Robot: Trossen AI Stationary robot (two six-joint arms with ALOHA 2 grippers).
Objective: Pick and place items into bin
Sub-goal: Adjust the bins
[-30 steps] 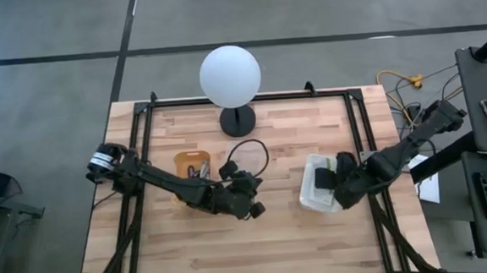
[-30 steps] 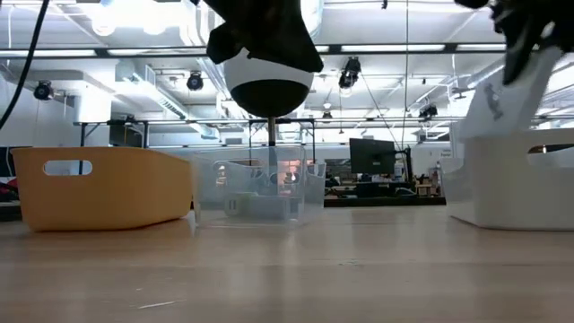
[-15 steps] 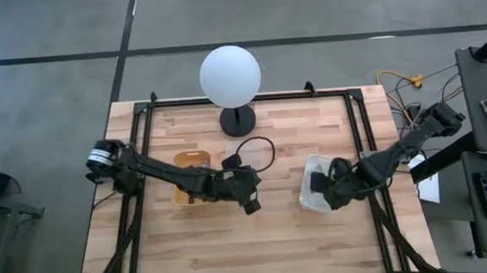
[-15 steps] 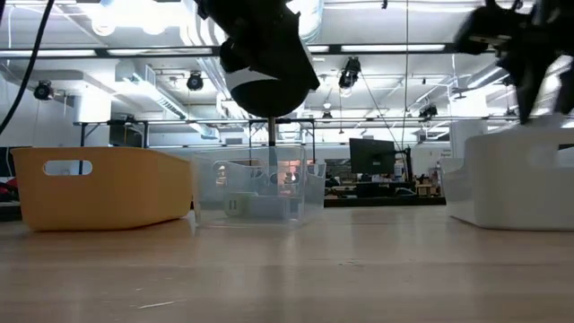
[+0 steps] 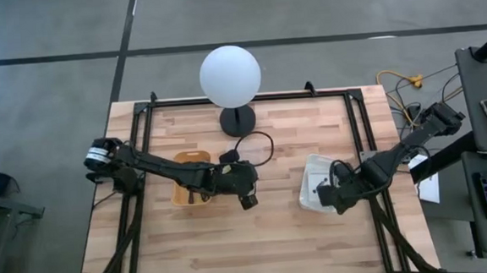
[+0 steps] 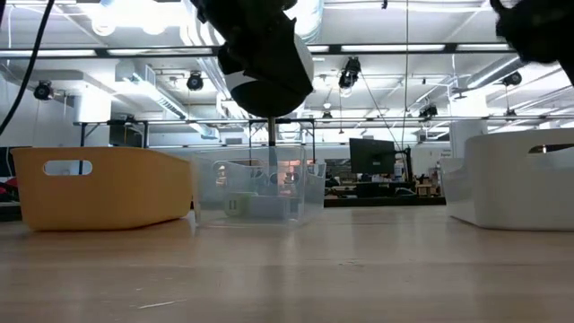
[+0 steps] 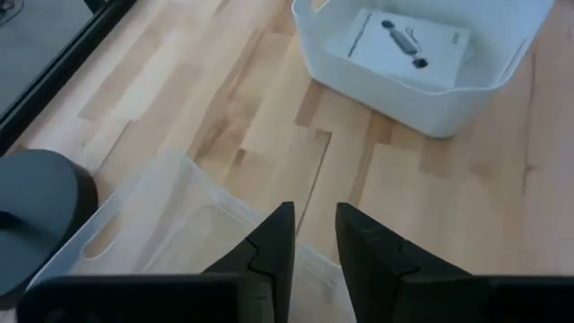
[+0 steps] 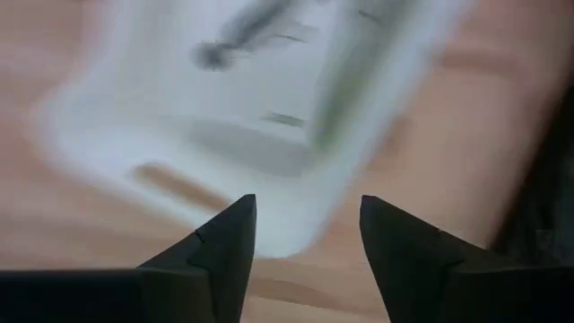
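My right gripper [image 5: 333, 200] has dropped its white packet [image 7: 399, 47] into the white bin [image 5: 308, 189], fingers wide; left gripper [image 7: 314, 238] fingers narrow, empty.

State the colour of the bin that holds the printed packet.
White; the bin shows best in the left wrist view.

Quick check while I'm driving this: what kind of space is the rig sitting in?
Probably a robotics lab or workshop in a large industrial hall. The low view shows a high ceiling with strip lights and monitors on benches behind the wooden table; the high view shows a grey concrete floor around it.
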